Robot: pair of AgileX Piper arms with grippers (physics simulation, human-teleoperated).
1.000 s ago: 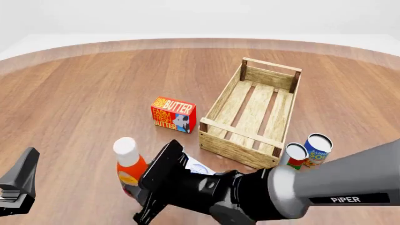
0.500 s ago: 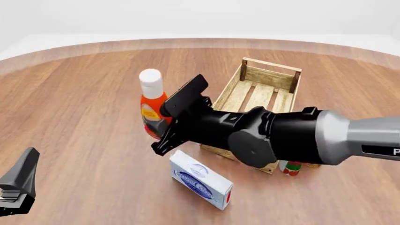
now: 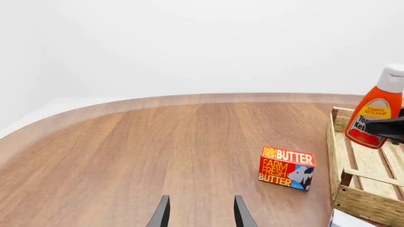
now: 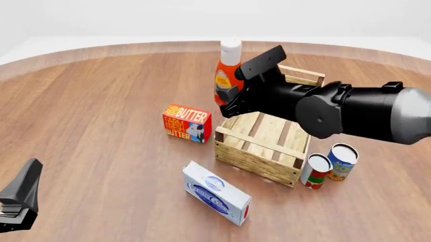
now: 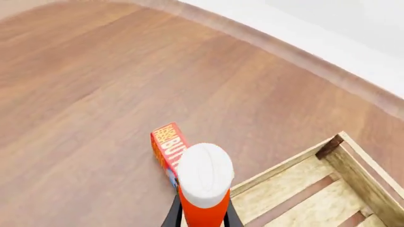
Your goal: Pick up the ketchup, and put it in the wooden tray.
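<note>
The ketchup (image 4: 227, 75), a red-orange bottle with a white cap, hangs upright in the air over the left rim of the wooden tray (image 4: 232, 113), with my right gripper (image 4: 237, 96) shut on its lower body. From the right wrist view I look down on its cap (image 5: 204, 174), with the tray's corner (image 5: 331, 146) beside it. The left wrist view shows the bottle (image 3: 377, 113) above the tray's left rim (image 3: 369, 205). My left gripper (image 3: 198, 215) stays open and empty, low at the table's near left (image 4: 17, 201).
A red butter box (image 4: 186, 123) stands left of the tray. A white and blue box (image 4: 216, 192) lies in front of it. Two cans, red-green (image 4: 315, 171) and blue (image 4: 341, 162), stand by the tray's near right corner.
My right gripper has carried the ketchup up and away from the near table, rightward, to a spot over the tray's left rim. The left gripper has not moved.
</note>
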